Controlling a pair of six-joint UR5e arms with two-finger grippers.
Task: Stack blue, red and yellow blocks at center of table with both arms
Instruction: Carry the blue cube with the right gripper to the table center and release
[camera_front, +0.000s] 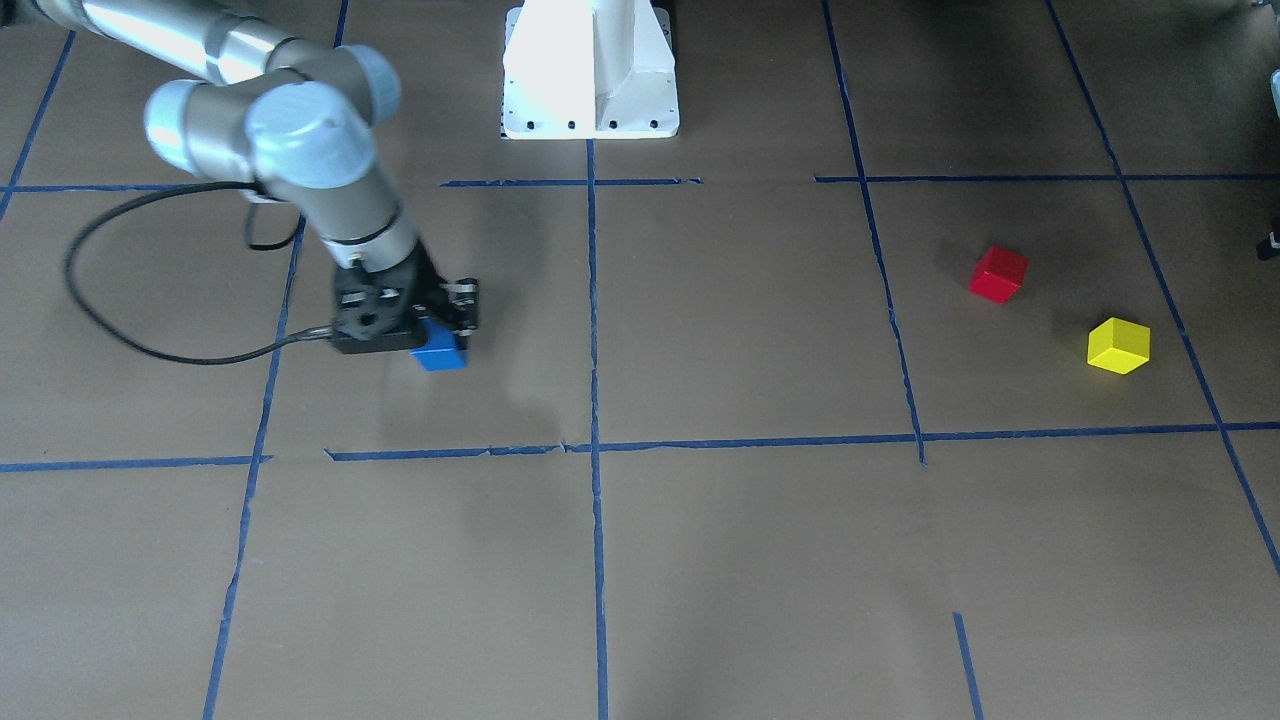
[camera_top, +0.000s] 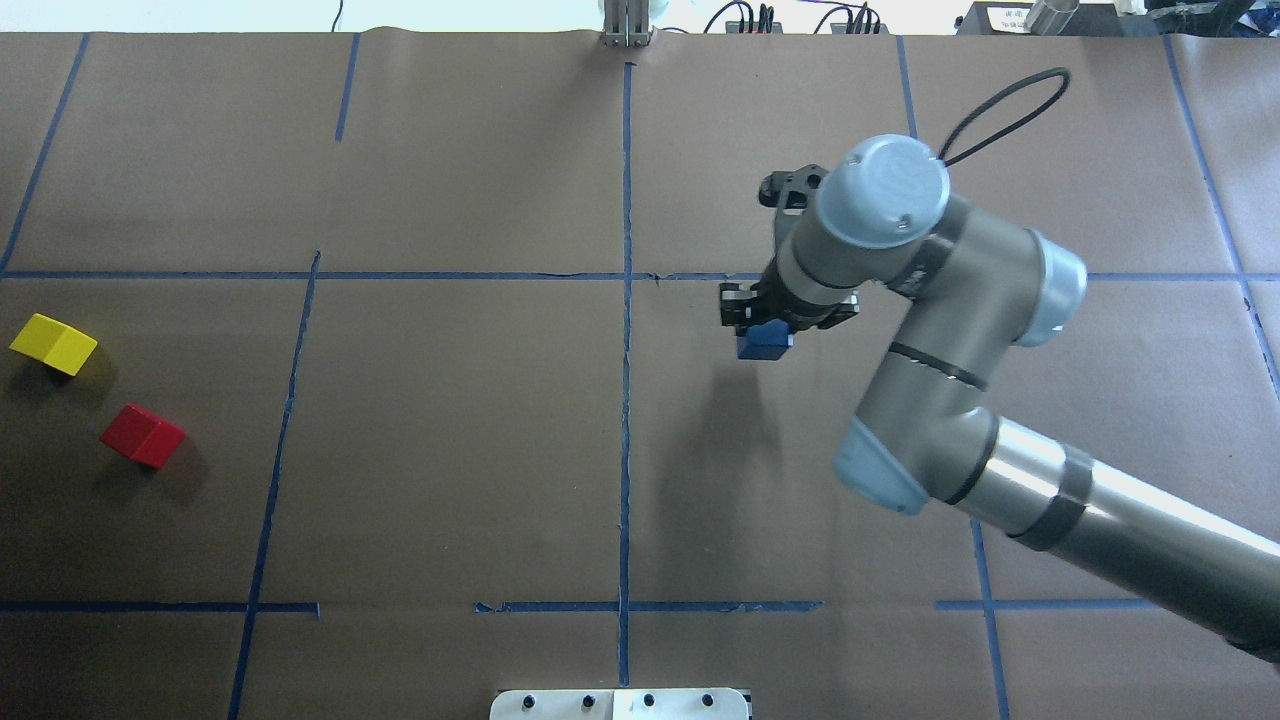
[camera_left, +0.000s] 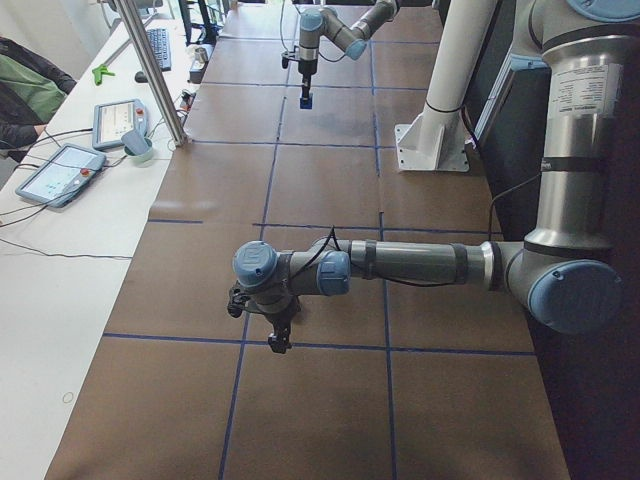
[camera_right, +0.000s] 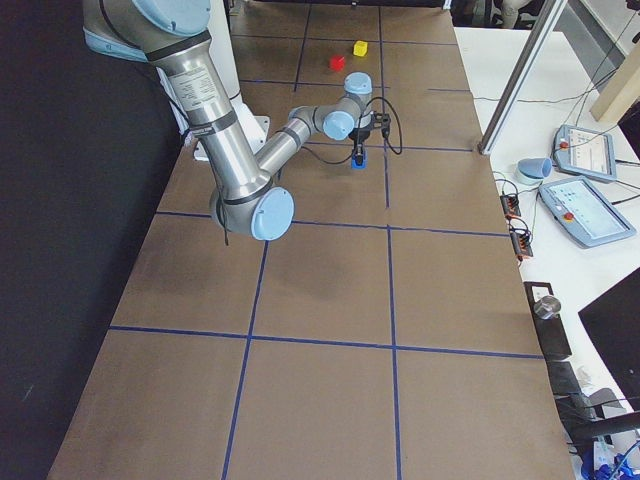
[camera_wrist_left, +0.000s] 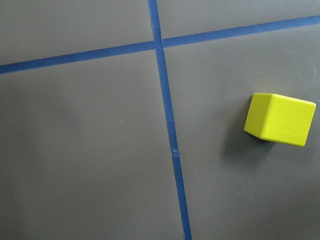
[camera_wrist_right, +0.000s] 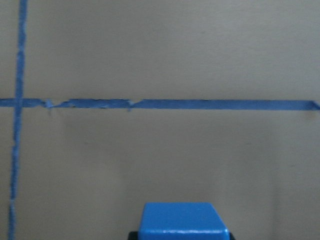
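Note:
My right gripper (camera_front: 436, 332) is shut on the blue block (camera_front: 440, 356), holding it a little above the table (camera_front: 750, 330), right of the centre tape line in the overhead view. There the blue block (camera_top: 765, 343) hangs under the right gripper (camera_top: 772, 322), and it fills the bottom edge of the right wrist view (camera_wrist_right: 182, 220). The red block (camera_top: 142, 434) and yellow block (camera_top: 54, 343) lie close together at the table's left end. The yellow block (camera_wrist_left: 280, 119) shows in the left wrist view. The left gripper (camera_left: 279, 340) appears only in the exterior left view; it is open and empty.
The white pedestal (camera_front: 592, 70) stands at the robot's edge of the table. A black cable (camera_front: 110, 300) loops beside the right wrist. On the side bench lie teach pendants (camera_left: 58, 172), beside a metal post (camera_left: 155, 75); a person's sleeve (camera_left: 22, 92) shows there.

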